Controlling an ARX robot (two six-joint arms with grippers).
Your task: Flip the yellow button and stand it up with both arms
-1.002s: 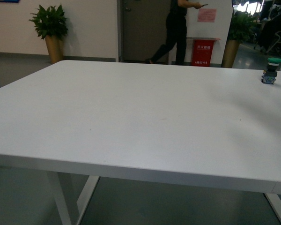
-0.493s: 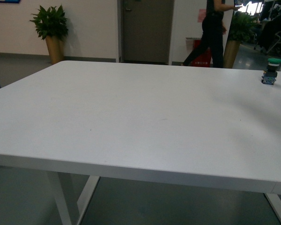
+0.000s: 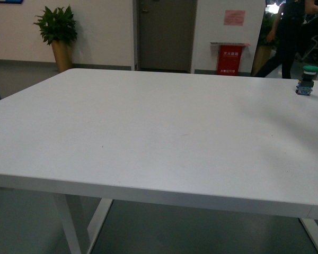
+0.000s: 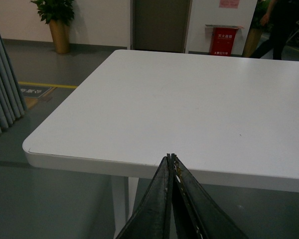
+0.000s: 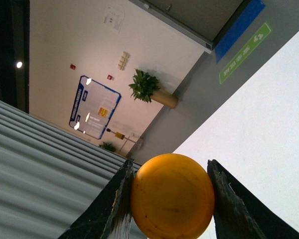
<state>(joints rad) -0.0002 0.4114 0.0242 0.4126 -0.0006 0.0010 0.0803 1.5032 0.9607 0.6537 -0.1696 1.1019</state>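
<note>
On my right wrist feed the right gripper [image 5: 170, 172] is pinching the yellow button [image 5: 172, 196] by its round cap, one finger against each side. It is held off the table [image 5: 269, 129], whose white top shows behind it (I can't see the button's body from here). The left gripper [image 4: 171, 158] sits by the table's near edge, jaws pressed together. On the front feed a green button [image 3: 306, 80] stands upright at the table's far right, and a plant [image 3: 58, 26] stands far left
</note>
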